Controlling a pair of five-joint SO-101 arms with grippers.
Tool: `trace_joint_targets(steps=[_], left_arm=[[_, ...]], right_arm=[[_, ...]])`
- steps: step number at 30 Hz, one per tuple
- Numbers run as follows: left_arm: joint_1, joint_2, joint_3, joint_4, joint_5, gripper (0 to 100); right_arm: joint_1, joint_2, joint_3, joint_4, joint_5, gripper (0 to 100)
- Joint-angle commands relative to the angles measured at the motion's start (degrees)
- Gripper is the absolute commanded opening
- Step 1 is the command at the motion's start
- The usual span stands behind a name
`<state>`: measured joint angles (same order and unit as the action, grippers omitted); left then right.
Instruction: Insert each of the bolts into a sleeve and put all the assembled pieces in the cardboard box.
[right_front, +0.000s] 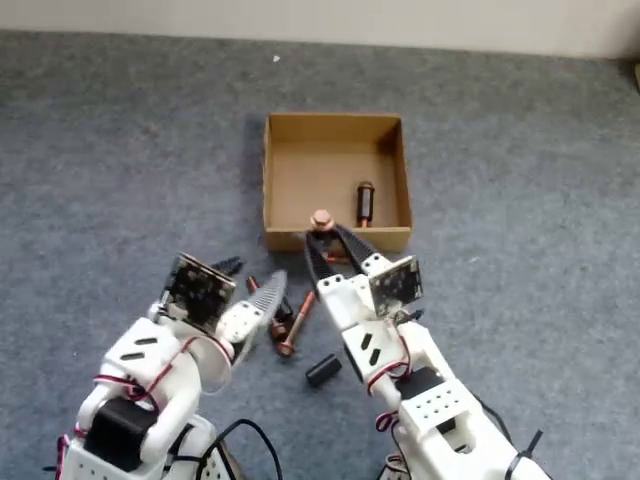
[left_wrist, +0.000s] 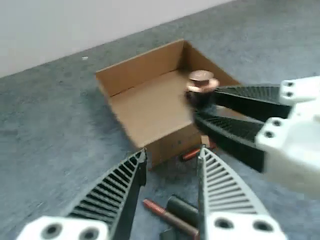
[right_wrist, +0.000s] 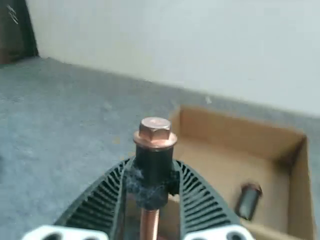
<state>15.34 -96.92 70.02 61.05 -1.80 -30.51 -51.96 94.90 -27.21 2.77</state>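
Note:
My right gripper (right_wrist: 152, 172) is shut on a black sleeve (right_wrist: 153, 165) with a copper bolt (right_wrist: 155, 133) through it, held upright. In the high view the right gripper (right_front: 322, 238) holds this piece over the near wall of the cardboard box (right_front: 283, 170). One assembled piece (right_front: 365, 203) lies inside the box. My left gripper (right_front: 250, 277) is open, well above the carpet in front of the box's near left corner, with nothing between its fingers. Loose copper bolts (right_front: 298, 318) and a black sleeve (right_front: 323, 369) lie on the carpet between the arms.
Grey carpet covers the whole floor, and a pale wall (right_wrist: 200, 45) stands beyond the box. Another copper bolt (left_wrist: 196, 152) lies against the box's near wall. A bolt (left_wrist: 162, 212) and a sleeve (left_wrist: 183, 208) lie under the left gripper (left_wrist: 172, 154).

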Motion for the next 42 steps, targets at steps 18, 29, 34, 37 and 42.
trace_joint_targets(steps=[18,29,34,37,42], left_arm=[[-25.01,0.04,12.18,-0.18,-2.29,2],[-26.95,0.04,15.78,-2.64,-2.29,2],[-26.95,0.04,16.48,-4.22,-2.29,2],[-26.95,0.04,16.48,-4.22,-2.29,2],[-26.95,0.04,16.48,-4.22,-2.29,2]], right_arm=[[11.47,-0.75,-41.63,66.77,-0.44,0.5],[11.12,27.21,-70.46,73.27,-0.7,0.5],[11.21,42.07,-83.3,73.27,-0.62,0.9],[11.38,51.56,-91.56,73.27,-0.7,1.1],[11.56,62.02,-102.37,73.63,-0.7,9.8]])
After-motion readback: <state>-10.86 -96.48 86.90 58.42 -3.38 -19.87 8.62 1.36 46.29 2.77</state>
